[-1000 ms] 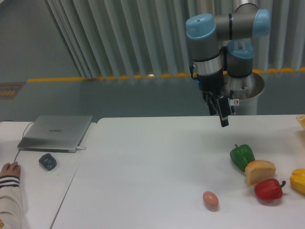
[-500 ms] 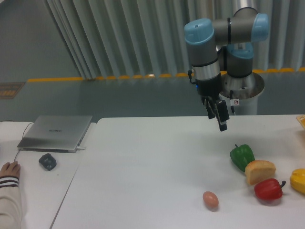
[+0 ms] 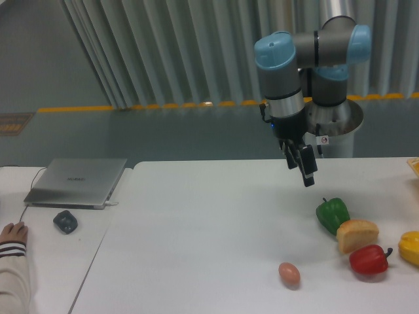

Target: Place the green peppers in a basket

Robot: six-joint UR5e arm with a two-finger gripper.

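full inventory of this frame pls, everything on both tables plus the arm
glossy dark-green bell pepper: 1, green, right side of white table, touching the bread
tan bread roll: 1, tan, between the green and red peppers
glossy red bell pepper: 1, red, front right, below the bread
yellow pepper: 1, yellow, cut off by right edge
brown egg: 1, pinkish brown, front of white table, apart from the rest
silver closed laptop: 1, silver, left table
small dark mouse-like object: 1, dark grey, in front of laptop
basket: none visible
person's hand in striped sleeve: 1, lower left edge
grey and blue arm's gripper: 1, black fingers, above the table behind the green pepper, holding nothing; open or shut unclear
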